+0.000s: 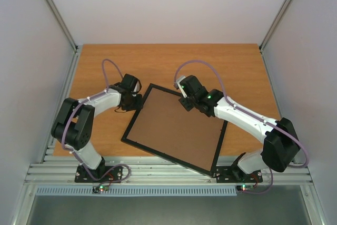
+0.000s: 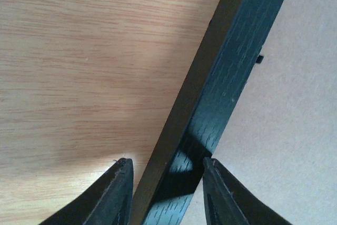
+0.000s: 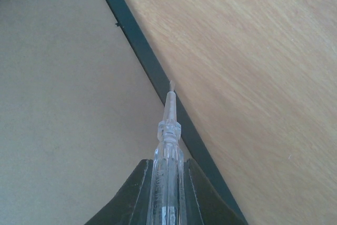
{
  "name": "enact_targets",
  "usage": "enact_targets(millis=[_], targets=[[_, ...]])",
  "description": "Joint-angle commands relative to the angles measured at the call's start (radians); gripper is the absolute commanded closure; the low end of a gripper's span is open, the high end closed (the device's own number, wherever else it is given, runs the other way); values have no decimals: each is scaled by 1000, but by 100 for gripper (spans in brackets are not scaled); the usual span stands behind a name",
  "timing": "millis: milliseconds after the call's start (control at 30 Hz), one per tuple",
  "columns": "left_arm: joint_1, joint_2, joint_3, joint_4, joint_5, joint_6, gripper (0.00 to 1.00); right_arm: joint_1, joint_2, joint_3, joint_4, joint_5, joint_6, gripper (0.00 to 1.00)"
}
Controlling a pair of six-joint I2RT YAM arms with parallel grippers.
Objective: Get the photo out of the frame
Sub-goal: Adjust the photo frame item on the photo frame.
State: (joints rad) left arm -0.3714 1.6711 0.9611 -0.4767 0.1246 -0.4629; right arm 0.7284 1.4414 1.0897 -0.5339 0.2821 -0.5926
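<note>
The black frame (image 1: 167,157) lay face down near the middle of the bench (image 1: 237,67), turned at an angle, its brown backing board (image 1: 176,127) facing up. The left gripper (image 2: 166,162) straddled the frame's left rail near the far corner, fingers apart, with a strip of bench wood showing between the outer finger (image 2: 118,188) and the rail. The right gripper (image 3: 166,169) was clamped on a clear plastic tool (image 3: 169,114), its tip held in the air over the frame's far right rail.
</note>
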Motion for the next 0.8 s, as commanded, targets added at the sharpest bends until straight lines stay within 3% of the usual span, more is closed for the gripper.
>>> enact_targets(millis=[0, 233, 433, 500, 767], targets=[[-4, 23, 27, 11, -19, 5, 66, -6, -33, -18, 46, 29, 30, 99], [12, -4, -35, 47, -51, -82, 83, -6, -29, -22, 51, 23, 30, 99], [101, -89, -132, 60, -116, -194, 97, -7, -34, -29, 57, 12, 30, 99], [122, -122, -152, 65, -102, -205, 94, -8, -37, -30, 60, 7, 32, 99], [61, -142, -81, 82, 0, -52, 59, -9, -58, -52, 76, -1, 31, 99]])
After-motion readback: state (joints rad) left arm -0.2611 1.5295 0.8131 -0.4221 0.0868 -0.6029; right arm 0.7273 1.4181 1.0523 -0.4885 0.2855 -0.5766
